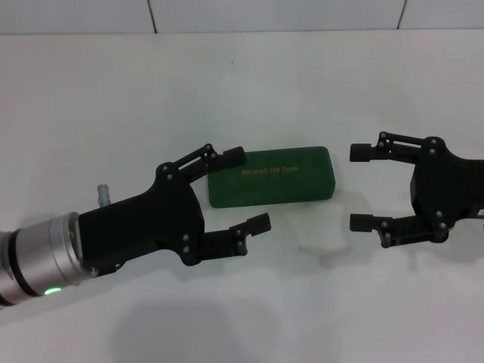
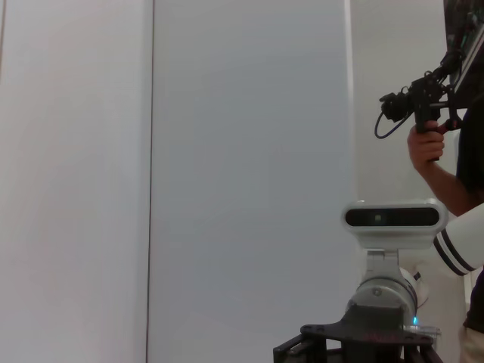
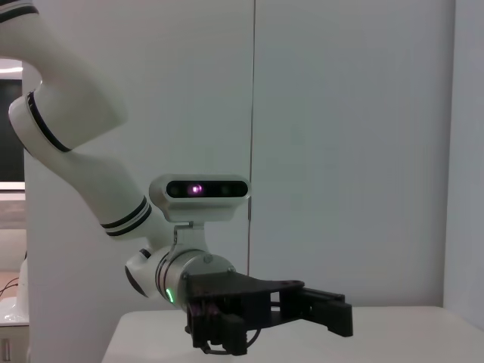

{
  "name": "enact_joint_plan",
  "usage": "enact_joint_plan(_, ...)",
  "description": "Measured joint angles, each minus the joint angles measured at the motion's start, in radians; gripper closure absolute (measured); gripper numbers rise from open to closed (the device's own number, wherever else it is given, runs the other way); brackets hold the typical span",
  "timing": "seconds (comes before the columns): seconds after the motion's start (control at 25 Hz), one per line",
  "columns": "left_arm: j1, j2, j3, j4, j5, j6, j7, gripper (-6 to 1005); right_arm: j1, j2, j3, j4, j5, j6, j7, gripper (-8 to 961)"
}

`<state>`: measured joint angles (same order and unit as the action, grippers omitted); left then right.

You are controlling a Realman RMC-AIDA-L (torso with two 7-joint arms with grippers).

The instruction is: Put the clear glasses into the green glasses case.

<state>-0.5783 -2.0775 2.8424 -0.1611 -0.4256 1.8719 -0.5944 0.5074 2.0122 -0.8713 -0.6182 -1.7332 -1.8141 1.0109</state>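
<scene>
White worktop [image 1: 113,98] carries the shut green glasses case [image 1: 272,176] between the spread left hand [image 1: 251,188] and right hand [image 1: 361,187], with no clear glasses visible, so closing blindly might shove it.

gold txt on green glasses case [image 1: 272,177], illegible

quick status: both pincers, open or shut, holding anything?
Left pincer: open, empty, beside the closed green glasses case.
Right pincer: open, empty, on the case's other side.
</scene>
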Motion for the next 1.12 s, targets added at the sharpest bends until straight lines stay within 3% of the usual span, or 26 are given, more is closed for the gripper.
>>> enact_joint_plan(1.12,0.005,-0.004,0.000,0.000,0.001,0.001,0.023,111,-0.009,0.002,0.000,-0.003,0.000,0.009,-0.009,74)
